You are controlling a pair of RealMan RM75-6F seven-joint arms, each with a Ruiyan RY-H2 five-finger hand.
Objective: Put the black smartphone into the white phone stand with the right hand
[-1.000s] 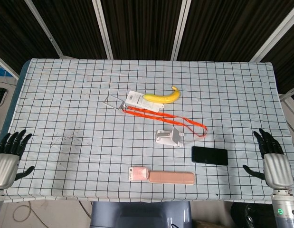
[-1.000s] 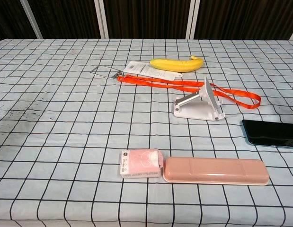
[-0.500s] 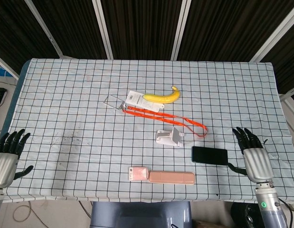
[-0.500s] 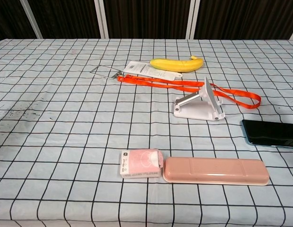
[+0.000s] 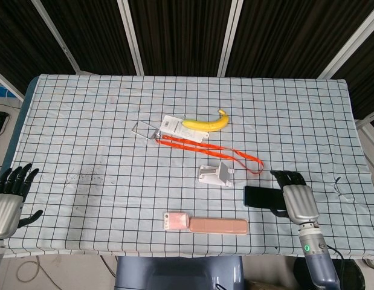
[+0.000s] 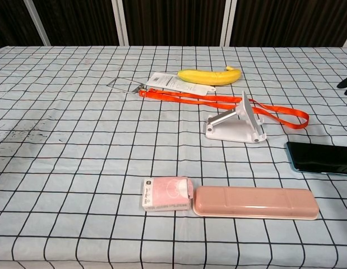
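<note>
Right hand over black smartphone's right end, lower right, grip impossible to tell; white phone stand upper left of phone

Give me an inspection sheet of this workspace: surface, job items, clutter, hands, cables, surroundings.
Surface: table under a checked cloth, dark smudge at its left.
Job items: black phone flat on the cloth; white stand beside it, nothing in it.
Clutter: banana, card with orange strap, pink case, small pink box.
Hands: right hand over the phone's right end, contact unclear; left hand open at the left edge.
Cables: a thin dark one on the table's right.
Surroundings: dark slatted panels behind.
</note>
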